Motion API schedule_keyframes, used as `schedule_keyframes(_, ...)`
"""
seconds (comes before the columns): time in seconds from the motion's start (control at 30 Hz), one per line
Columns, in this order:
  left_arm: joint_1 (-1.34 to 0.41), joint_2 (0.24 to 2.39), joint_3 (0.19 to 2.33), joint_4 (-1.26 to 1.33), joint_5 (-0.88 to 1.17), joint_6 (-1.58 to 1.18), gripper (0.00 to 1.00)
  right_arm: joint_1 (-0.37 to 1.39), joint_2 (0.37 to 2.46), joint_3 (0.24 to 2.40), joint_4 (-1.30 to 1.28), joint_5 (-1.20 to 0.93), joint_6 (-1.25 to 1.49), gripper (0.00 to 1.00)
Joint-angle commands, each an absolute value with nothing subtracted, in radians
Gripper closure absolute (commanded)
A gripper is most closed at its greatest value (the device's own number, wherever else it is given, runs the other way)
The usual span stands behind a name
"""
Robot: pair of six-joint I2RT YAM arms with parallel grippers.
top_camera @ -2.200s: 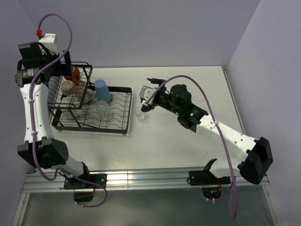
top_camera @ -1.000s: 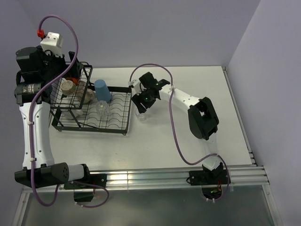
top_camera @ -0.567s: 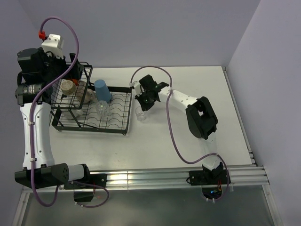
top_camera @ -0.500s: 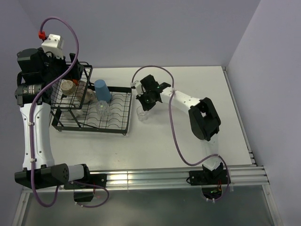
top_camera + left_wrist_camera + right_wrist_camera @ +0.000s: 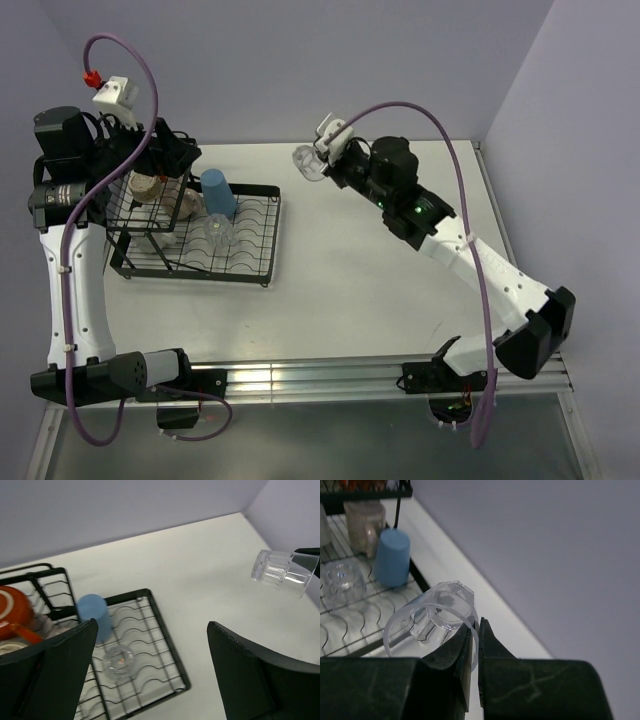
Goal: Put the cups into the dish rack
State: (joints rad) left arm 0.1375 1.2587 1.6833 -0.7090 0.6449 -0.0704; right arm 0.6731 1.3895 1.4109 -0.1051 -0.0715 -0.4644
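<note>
Right gripper [image 5: 475,630] was clamped on the rim of a clear glass [image 5: 432,622], held tilted in air at upper centre of the top view, apart from the dish rack [image 5: 273,235] at left. Only the left wrist view showed the left gripper [image 5: 152,630] spread wide, empty.

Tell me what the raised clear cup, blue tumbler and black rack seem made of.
Clear faceted cup: glass or clear plastic, glossy; transparent, bright edge highlights.
Blue cylindrical tumbler: likely plastic, matte; opaque, even colour, no glare.
Black wire dish rack: probably coated metal wire; thin, rigid rods.
</note>
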Motion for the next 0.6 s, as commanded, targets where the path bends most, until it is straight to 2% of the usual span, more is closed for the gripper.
schedule_keyframes(0.0, 0.133, 1.239, 1.739, -0.712, 0.805, -0.179, 0.01, 0.721, 1.335, 1.321, 0.163, -0.046, -0.626, 1.00)
schedule_keyframes(0.17, 0.135, 1.238, 1.755, -0.719, 0.882, -0.268, 0.01, 0.817, 1.240, 1.159, 0.443, -0.052, -0.843, 1.00)
schedule_keyframes(0.33, 0.137, 1.209, 1.663, -0.658, 1.082, -0.453, 0.01, 0.879, 1.213, 1.025, 0.817, -0.106, -1.030, 1.00)
schedule_keyframes(0.57, 0.135, 1.077, 1.350, -0.248, 1.275, -0.820, 0.01, 0.936, 1.248, 0.864, 1.283, -0.253, -1.140, 1.00)
